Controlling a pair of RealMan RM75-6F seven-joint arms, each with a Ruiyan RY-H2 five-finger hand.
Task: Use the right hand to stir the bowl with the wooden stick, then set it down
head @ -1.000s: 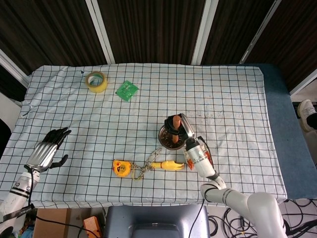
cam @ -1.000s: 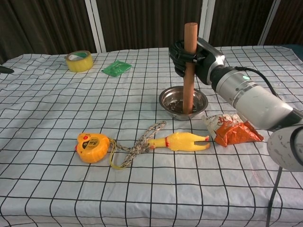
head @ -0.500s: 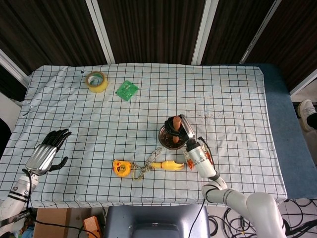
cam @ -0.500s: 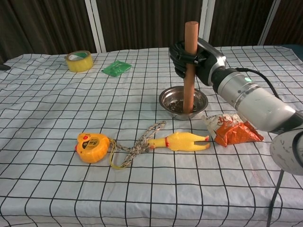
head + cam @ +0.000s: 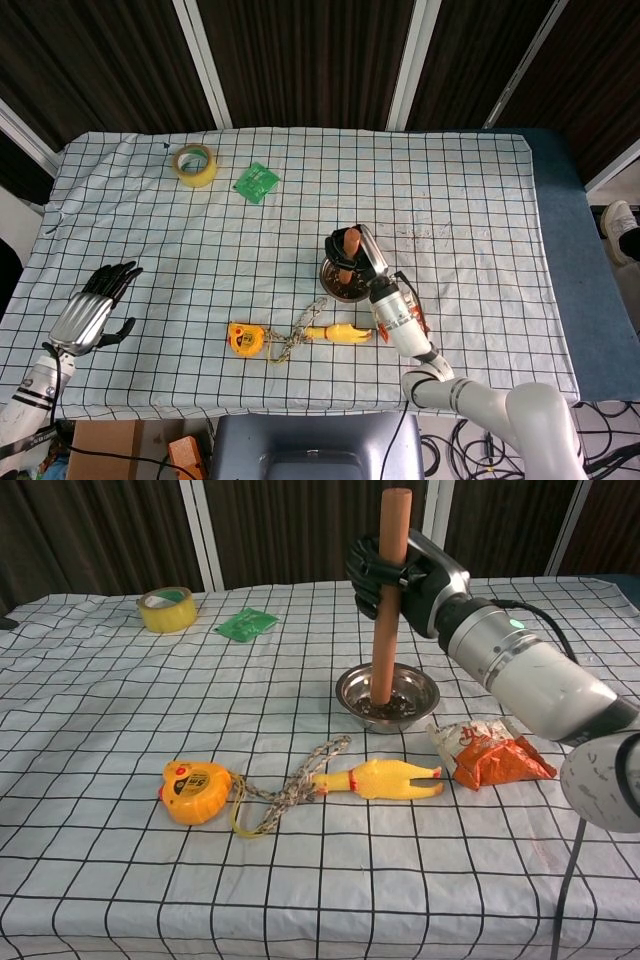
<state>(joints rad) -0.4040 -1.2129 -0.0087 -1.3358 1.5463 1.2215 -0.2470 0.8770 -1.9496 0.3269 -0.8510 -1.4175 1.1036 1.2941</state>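
- Wooden stick [image 5: 388,590]: upright, lower end inside the bowl [image 5: 387,697], upper part clasped by the right hand [image 5: 400,572], whose dark fingers wrap around it well above the bowl rim.
- Bowl: metal, right of centre on the checked tablecloth [image 5: 120,860], directly under the right hand.
- Left hand [image 5: 95,306]: at the near-left table edge, fingers spread, holding nothing.
- Rubber chicken [image 5: 380,778]: near side of the bowl, joined to a cord [image 5: 285,793] and a yellow tape measure [image 5: 195,790].
- Orange snack packet [image 5: 490,757]: just right of the bowl.
- Tape roll [image 5: 166,609] and green packet [image 5: 246,624]: far left.
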